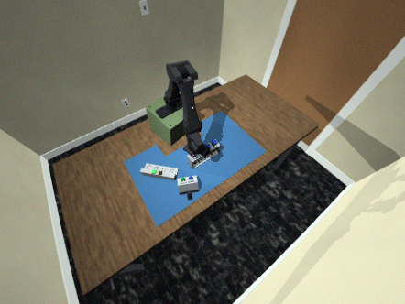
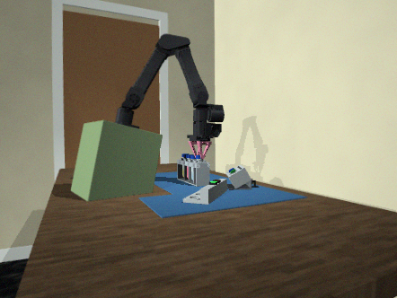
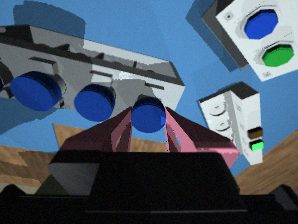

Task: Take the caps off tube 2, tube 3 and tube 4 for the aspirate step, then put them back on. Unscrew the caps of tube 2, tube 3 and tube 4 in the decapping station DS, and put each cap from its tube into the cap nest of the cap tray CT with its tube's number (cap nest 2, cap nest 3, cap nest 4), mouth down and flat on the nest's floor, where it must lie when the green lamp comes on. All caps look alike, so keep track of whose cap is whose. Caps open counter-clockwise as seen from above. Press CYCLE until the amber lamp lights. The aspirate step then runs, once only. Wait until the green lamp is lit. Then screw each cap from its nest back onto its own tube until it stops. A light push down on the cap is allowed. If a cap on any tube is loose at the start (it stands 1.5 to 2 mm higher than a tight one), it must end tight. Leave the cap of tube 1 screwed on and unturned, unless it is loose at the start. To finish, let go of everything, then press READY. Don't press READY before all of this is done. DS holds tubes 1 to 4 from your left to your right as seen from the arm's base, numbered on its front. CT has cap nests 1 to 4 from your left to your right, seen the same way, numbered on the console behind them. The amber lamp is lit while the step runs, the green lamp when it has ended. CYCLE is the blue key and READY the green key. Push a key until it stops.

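Blue mat (image 1: pixel 238 146) on wooden table (image 1: pixel 101 201); floor apparently dark.

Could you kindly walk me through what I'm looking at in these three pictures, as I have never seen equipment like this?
A single black robot arm stands on a green box on a wooden table. One picture looks down from above, one from the side, and one from a camera at the arm's wrist. On a blue mat are a station of tubes with blue caps, a cap tray with a lit green lamp, and a box with a blue key and a green key. The gripper has its pink jaws closed on an end cap.
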You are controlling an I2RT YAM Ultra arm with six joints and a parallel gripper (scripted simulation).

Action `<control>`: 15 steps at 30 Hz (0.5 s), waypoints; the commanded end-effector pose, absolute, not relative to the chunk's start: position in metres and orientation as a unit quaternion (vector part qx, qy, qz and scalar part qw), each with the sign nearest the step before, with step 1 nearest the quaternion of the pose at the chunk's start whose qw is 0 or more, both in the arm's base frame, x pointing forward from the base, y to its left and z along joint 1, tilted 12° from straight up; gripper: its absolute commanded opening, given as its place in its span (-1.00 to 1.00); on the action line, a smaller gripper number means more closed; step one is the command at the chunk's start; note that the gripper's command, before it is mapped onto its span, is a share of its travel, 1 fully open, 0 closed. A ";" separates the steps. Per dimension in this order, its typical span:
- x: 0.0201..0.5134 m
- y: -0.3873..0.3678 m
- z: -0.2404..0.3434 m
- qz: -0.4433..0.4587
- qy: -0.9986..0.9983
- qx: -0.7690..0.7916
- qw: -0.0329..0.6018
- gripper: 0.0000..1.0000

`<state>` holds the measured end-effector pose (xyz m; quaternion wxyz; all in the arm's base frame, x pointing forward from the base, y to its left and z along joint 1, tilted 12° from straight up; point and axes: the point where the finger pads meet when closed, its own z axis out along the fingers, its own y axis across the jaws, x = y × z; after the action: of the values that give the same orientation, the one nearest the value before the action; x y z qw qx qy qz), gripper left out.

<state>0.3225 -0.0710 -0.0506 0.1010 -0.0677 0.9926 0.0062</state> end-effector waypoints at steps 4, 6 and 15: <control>0.326 -0.072 -0.046 0.003 0.991 -0.069 0.111 -1.00; 0.326 -0.072 -0.046 0.003 0.991 -0.069 0.111 -1.00; 0.326 -0.072 -0.046 0.018 0.992 0.063 0.109 -1.00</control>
<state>0.3225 -0.0710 -0.0506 0.1002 0.0053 0.9949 0.0136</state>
